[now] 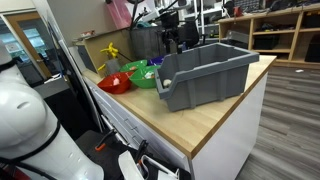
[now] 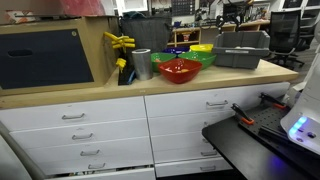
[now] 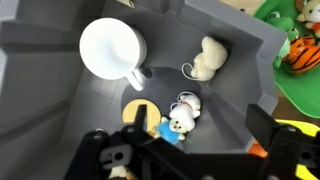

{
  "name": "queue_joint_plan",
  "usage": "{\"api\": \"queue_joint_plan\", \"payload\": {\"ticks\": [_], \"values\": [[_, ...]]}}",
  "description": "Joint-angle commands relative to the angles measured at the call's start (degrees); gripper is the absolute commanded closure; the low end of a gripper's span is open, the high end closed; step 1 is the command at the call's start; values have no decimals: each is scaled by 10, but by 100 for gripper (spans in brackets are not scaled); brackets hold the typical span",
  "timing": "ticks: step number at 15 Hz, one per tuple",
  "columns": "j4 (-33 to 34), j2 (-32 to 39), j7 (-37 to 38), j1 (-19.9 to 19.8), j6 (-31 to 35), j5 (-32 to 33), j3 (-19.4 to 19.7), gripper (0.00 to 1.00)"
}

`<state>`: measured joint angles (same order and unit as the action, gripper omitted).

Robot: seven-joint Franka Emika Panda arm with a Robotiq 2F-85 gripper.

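your pincer (image 3: 192, 158) hangs open over the grey bin (image 3: 40, 70), the small blue-and-white toy (image 3: 181, 118) just at twelve o'clock from it, the white cup (image 3: 112, 48) farther off at eleven.

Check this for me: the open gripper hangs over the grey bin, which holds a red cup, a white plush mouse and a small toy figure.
The cup is white, not red; the wrist view shows it. The rest holds: open gripper over the grey bin, white plush mouse and small toy figure inside.
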<state>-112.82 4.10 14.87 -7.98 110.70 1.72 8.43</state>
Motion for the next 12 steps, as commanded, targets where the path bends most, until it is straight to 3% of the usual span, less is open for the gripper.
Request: {"api": "queue_joint_plan", "payload": {"ticks": [1,7,12], "values": [[36,11,-19,-9,-22,5,10,0],[58,36,-35,-24,-15,19,25,0],[37,24,-25,-24,-2,9,24,0]]}}
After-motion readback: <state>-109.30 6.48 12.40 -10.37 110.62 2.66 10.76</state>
